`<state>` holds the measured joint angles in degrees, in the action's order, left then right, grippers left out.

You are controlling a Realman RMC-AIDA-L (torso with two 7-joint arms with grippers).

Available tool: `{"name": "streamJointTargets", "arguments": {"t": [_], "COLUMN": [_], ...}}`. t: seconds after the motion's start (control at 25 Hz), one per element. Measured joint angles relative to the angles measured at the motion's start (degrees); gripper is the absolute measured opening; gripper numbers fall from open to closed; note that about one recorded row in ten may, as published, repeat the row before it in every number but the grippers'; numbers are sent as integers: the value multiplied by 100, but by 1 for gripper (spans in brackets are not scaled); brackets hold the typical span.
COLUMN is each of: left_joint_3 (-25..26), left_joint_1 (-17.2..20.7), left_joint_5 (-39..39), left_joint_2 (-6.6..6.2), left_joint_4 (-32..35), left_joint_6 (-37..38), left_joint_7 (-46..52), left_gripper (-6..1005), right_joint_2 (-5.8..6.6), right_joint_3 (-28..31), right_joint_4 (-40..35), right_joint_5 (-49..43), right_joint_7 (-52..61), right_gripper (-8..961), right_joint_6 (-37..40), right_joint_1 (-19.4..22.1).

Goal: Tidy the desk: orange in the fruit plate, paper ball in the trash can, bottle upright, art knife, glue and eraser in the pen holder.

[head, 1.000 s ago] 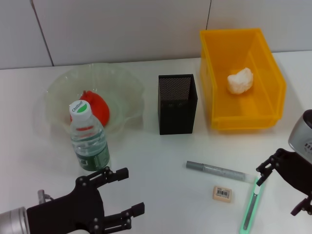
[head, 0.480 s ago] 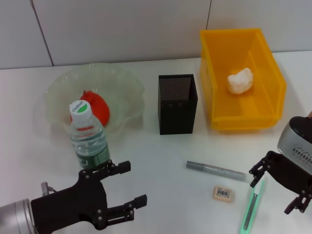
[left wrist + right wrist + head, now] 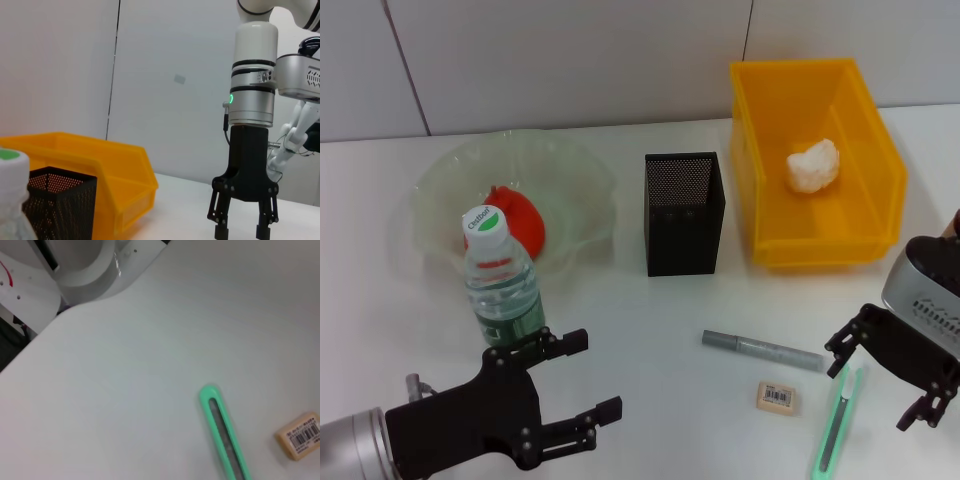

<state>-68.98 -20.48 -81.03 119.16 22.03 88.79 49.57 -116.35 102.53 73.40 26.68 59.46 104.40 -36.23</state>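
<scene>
While flat, the art knife (image 3: 834, 428) (slim green strip) sits below the spread right pincer (image 3: 880, 378).

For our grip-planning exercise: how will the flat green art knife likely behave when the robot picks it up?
The art knife looks slim and flat on the table, so probably light and stiff, unlikely to roll. Lying flush, it may slip from the right gripper, whose jaws are open.
</scene>
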Motion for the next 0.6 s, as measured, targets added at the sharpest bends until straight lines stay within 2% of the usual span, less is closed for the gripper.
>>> {"name": "streamJointTargets", "arguments": {"t": [0.6], "left_joint_3": [-10], "left_joint_1": [-16], "left_joint_5": [0], "left_joint_2": [2], "left_joint_4": [-53], "left_joint_6": [-12], "left_joint_7": [-60], "left_gripper": [814], "right_joint_2": [-55], "right_joint_3": [-62], "right_joint_4": [-215], "right_joint_5": [14], "right_joint_7": [-29], "right_gripper": [831], "right_joint_6": [-312], "right_joint_1": [-72]}}
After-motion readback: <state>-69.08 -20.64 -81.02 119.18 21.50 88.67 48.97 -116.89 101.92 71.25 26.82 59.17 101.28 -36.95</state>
